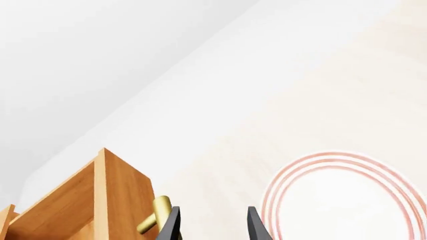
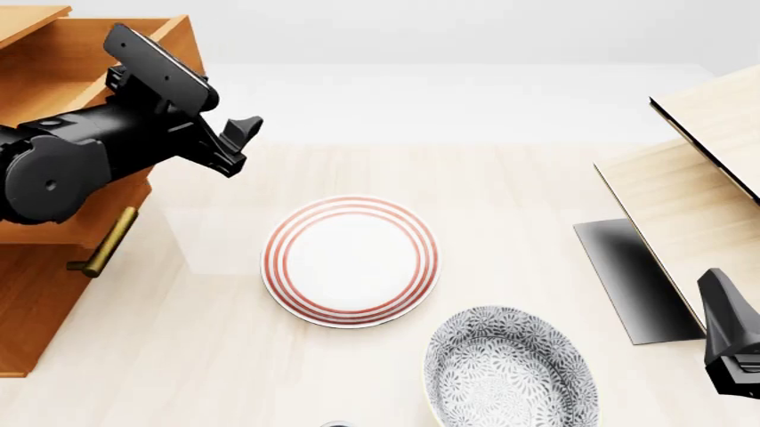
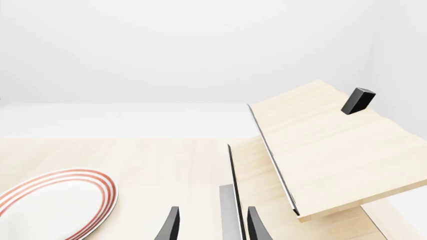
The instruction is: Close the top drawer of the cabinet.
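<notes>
while the open left pincer (image 2: 241,147) hovers, the top drawer (image 2: 71,62) juts just beside it.

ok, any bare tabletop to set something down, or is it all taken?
Bare wood lies beyond the red-ringed plate, stretching between the cabinet on the left and the pale slanted-panel structure on the right. Another free strip runs between the cabinet's side and that plate. It is crowded near the front, where the patterned bowl sits close to the plate.
</notes>
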Robot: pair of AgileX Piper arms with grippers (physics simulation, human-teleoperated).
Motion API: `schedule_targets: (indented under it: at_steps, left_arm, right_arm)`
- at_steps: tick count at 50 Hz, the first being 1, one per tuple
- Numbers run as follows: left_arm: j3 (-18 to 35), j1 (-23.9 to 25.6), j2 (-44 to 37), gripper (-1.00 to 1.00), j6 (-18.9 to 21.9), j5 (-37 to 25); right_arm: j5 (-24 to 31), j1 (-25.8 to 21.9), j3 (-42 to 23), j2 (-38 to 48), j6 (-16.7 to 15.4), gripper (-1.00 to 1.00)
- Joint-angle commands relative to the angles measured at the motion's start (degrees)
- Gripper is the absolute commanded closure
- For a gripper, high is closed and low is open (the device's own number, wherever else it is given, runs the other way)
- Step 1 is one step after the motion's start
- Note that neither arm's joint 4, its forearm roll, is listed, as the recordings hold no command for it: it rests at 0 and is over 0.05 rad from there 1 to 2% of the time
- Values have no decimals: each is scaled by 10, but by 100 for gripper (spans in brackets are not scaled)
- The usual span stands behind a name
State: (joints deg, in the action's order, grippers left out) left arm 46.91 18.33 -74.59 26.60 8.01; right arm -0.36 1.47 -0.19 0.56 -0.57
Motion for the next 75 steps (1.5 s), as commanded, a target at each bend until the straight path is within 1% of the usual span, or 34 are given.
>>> schedule_targets:
  at_steps: [1,4,5,9,15,18,30,33,37,42,44,46,49,53,57,58,63,65,68,75]
  left_arm:
    - [4,-75,-15,-100,0,-11]
    - [2,-90,-22,-100,0,-5]
    - [-1,-95,-24,-100,6,1]
    - [-4,-94,-17,-100,11,-2]
    - [3,-112,-19,-100,12,-3]
    - [-2,-130,-24,-100,26,9]
    - [-6,-169,-27,-100,35,18]
    - [1,-191,-25,-100,43,18]
    - [-1,-204,-24,-100,44,20]
    - [-7,-221,-29,-100,51,35]
    - [-10,-236,-37,-100,59,48]
    - [-19,-232,-36,-100,68,57]
    - [-17,-244,-43,-100,76,66]
    - [-10,-272,-56,-100,87,79]
    - [-16,-287,-64,-100,104,98]
    - [-10,-305,-72,-100,104,105]
    - [-3,-316,-83,-100,107,115]
    - [-2,-328,-87,-100,112,124]
    - [-1,-329,-84,-100,111,119]
    - [-3,-345,-90,-100,124,136]
  right_arm:
    - [0,0,0,0,0,-100]
    - [0,0,0,0,0,-100]
    - [0,0,0,0,0,-100]
    - [0,0,0,0,0,-100]
    - [0,0,0,0,0,-100]
    - [0,0,0,0,0,-100]
    - [0,0,0,0,0,-100]
    - [0,0,0,0,0,-100]
    - [0,0,0,0,0,-100]
    - [0,0,0,0,0,-100]
    - [0,0,0,0,0,-100]
    - [0,0,0,0,0,-100]
    - [0,0,0,0,0,-100]
    - [0,0,0,0,0,-100]
    - [0,0,0,0,0,-100]
    - [0,0,0,0,0,-100]
    - [0,0,0,0,0,-100]
    - [0,0,0,0,0,-100]
    - [0,0,0,0,0,-100]
    - [0,0,0,0,0,-100]
